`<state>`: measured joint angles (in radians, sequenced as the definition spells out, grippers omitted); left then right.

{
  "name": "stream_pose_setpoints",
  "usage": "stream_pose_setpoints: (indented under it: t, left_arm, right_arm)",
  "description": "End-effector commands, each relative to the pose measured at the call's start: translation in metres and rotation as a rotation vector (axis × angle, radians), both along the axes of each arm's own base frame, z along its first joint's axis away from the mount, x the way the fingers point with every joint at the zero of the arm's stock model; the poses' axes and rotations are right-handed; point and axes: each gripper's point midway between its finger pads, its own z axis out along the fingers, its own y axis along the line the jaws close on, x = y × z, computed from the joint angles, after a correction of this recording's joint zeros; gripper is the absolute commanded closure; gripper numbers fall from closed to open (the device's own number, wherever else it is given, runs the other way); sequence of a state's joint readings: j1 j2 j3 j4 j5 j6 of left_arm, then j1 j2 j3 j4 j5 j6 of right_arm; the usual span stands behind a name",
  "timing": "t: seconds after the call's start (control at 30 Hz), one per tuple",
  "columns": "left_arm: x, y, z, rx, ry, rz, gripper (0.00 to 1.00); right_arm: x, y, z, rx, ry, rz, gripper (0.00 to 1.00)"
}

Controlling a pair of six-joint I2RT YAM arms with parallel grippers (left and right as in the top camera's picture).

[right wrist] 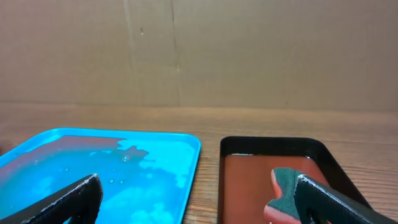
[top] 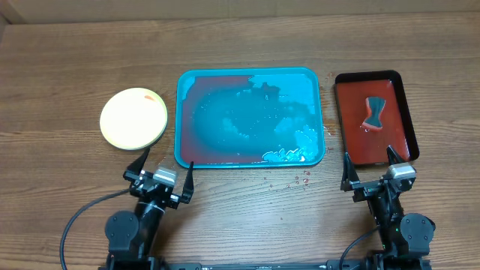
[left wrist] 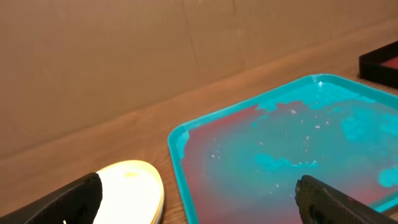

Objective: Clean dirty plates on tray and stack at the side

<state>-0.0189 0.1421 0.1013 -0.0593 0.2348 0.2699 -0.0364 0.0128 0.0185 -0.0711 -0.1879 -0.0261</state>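
Observation:
A stack of plates with a yellow-green rim and white centre lies on the table left of the turquoise tray; it also shows in the left wrist view. I cannot tell how many plates are in the stack. The tray holds no plates, only red smears and wet patches; it also shows in the right wrist view. My left gripper is open and empty, near the tray's front left corner. My right gripper is open and empty, in front of the red tray.
A small red tray with a black rim stands right of the turquoise tray and holds a dark sponge, seen too in the right wrist view. Water drops lie on the table. A cardboard wall stands behind.

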Motion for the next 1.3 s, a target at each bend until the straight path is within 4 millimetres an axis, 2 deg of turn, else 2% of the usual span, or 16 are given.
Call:
stream_pose_setpoints:
  t: [0.0, 0.13, 0.27, 0.5, 1.27]
  left_arm:
    - [-0.001, 0.002, -0.009, 0.045, -0.040, 0.008, 0.00]
    - [-0.002, 0.003, -0.022, 0.086, -0.038, 0.008, 0.00]
    - [-0.003, 0.009, -0.015, 0.094, -0.069, 0.031, 0.00]
    - [-0.002, 0.014, -0.015, 0.081, -0.066, 0.051, 0.00]
    - [-0.002, 0.014, -0.015, 0.081, -0.064, 0.051, 0.00]
  right_arm:
    - [0.000, 0.003, -0.002, 0.003, -0.005, 0.017, 0.00]
    - [0.000, 0.003, -0.002, 0.003, -0.005, 0.016, 0.00]
    - [0.000, 0.003, -0.002, 0.003, -0.005, 0.016, 0.00]
    - [0.000, 0.003, -0.002, 0.003, -0.005, 0.016, 0.00]
    - [0.000, 0.003, -0.002, 0.003, -0.005, 0.016, 0.00]
